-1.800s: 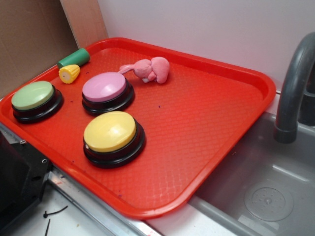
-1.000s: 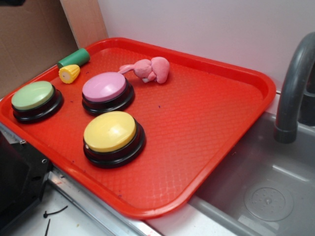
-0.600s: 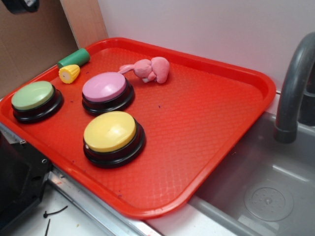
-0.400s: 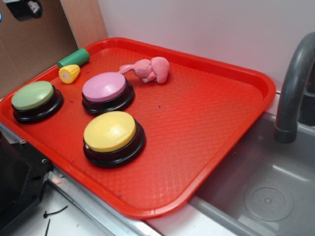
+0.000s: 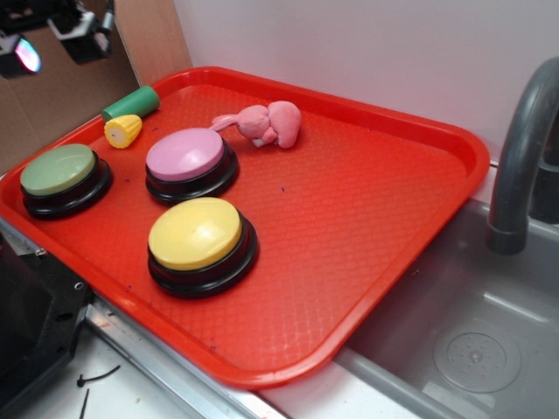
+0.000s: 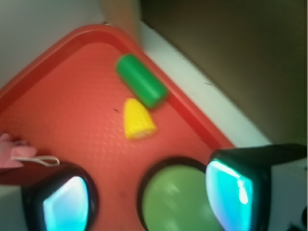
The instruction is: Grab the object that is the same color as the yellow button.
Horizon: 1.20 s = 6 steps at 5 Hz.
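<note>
The small yellow corn piece (image 5: 123, 131) lies at the far left of the red tray (image 5: 376, 218), next to a green cylinder (image 5: 131, 103). In the wrist view the corn (image 6: 137, 120) sits ahead of my gripper (image 6: 151, 199), just below the green cylinder (image 6: 141, 80). The yellow button (image 5: 196, 236) stands near the tray's front edge. My gripper (image 5: 54, 37) hangs high at the top left, above and left of the corn. Its jaws are wide apart and empty; the fingertips (image 6: 231, 187) show cyan pads.
A green-topped button (image 5: 59, 173) and a pink-topped button (image 5: 186, 157) stand on the tray, and a pink plush bunny (image 5: 266, 122) lies at its back. A brown cardboard wall (image 5: 52, 96) rises at left. A grey sink (image 5: 472, 332) with a faucet (image 5: 522, 148) is at right.
My gripper has come into the exterior view at the top left and moved right and down toward the tray's corner. Nothing on the tray has moved.
</note>
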Motion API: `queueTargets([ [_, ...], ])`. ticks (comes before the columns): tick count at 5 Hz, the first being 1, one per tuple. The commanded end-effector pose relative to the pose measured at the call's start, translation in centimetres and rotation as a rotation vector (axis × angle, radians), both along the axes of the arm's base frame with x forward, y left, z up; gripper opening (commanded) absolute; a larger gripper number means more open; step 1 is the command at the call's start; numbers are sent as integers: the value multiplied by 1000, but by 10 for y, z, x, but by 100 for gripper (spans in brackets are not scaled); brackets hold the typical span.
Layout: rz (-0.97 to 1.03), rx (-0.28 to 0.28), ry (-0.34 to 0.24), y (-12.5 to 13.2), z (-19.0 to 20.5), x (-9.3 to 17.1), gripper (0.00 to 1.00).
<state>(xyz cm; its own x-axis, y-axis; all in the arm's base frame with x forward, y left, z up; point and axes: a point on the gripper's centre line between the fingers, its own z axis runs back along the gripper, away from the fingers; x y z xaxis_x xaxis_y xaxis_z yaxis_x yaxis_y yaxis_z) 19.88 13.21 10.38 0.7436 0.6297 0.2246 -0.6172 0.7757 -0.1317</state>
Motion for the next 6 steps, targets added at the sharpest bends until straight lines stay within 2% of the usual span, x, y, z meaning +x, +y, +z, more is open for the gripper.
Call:
queueTargets([
  [1,46,25,6,16,-46,23,100],
  [3,64,15,14,12,-70,29,100],
  [4,70,33,29,9,-76,29,98],
  [5,82,34,-5,9,-81,30,0],
  [6,101,40,-8,8,-73,29,0],
])
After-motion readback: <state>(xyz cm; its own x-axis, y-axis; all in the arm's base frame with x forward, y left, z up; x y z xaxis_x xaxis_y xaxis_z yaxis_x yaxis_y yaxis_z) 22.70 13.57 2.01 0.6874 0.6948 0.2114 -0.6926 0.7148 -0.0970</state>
